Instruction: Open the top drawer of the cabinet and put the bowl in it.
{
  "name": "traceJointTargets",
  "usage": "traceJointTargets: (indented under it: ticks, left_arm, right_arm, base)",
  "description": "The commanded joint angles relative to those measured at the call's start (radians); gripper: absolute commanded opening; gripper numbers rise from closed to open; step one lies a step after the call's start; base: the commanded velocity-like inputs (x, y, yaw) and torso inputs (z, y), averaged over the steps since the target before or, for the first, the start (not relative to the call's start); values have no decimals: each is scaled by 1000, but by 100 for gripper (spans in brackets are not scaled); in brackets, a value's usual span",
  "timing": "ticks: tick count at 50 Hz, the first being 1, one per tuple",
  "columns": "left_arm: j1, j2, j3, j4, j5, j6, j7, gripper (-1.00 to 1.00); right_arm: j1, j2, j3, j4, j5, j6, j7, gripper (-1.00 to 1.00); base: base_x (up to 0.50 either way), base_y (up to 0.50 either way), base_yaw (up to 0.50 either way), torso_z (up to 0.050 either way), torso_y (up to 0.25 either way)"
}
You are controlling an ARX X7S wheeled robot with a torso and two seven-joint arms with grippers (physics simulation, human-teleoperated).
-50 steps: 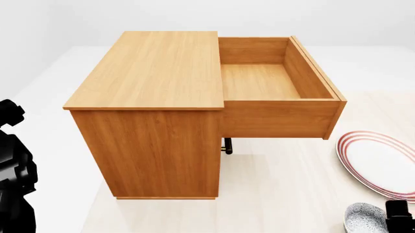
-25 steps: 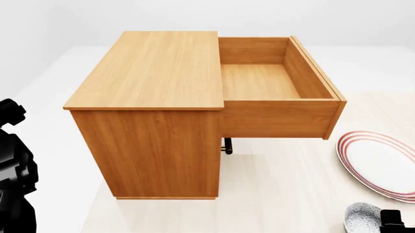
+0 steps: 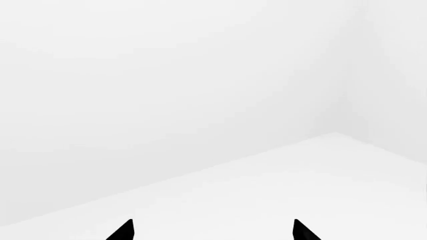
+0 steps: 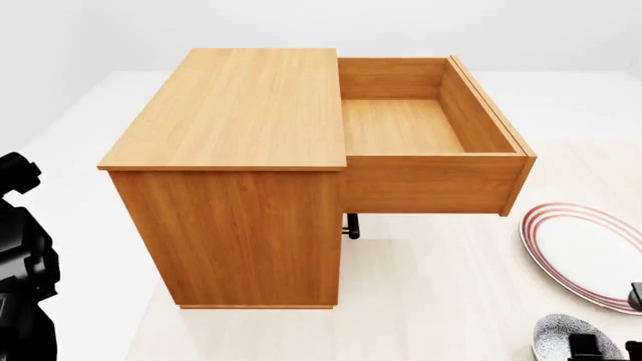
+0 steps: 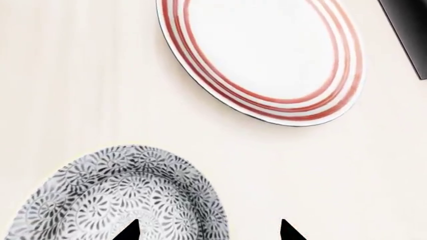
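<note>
Grabbing the bowl (image 5: 120, 195) is the step now; it sits on the floor beside the plate (image 5: 263, 57), right gripper (image 5: 207, 231) spread over its rim; I'd straddle the wall, then close into the open drawer (image 4: 401, 124).

- The cabinet (image 4: 236, 188): I see a boxy orange-brown wood-grain chest standing upright on the pale floor, its flat top facing my head camera, its plain side panel toward me.
- The top drawer (image 4: 431, 150): pulled well out of the cabinet toward my right. I look into a shallow wooden box with bare wood bottom and walls. Its front panel stands at the far right end, seen edge-on.
- The bowl (image 5: 120, 197): small, round, dense blue-grey pattern. It sits on the floor at the lower right corner of my head view (image 4: 561, 338), well apart from the cabinet, below and right of the open drawer.
</note>
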Motion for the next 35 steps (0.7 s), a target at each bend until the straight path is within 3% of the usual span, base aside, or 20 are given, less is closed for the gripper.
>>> traceJointTargets:
  ticks: [1, 35]
  left_arm:
    - [-2, 1, 1, 0, 1, 0, 0, 100]
    - [-1, 4, 5, 0, 1, 2, 0, 100]
  right_arm:
    - [20, -28, -72, 45, -58, -45, -21, 100]
    - [-11, -49, -140, 101, -128, -112, -56, 100]
  base:
    - [0, 0, 0, 0, 0]
    - [0, 0, 0, 0, 0]
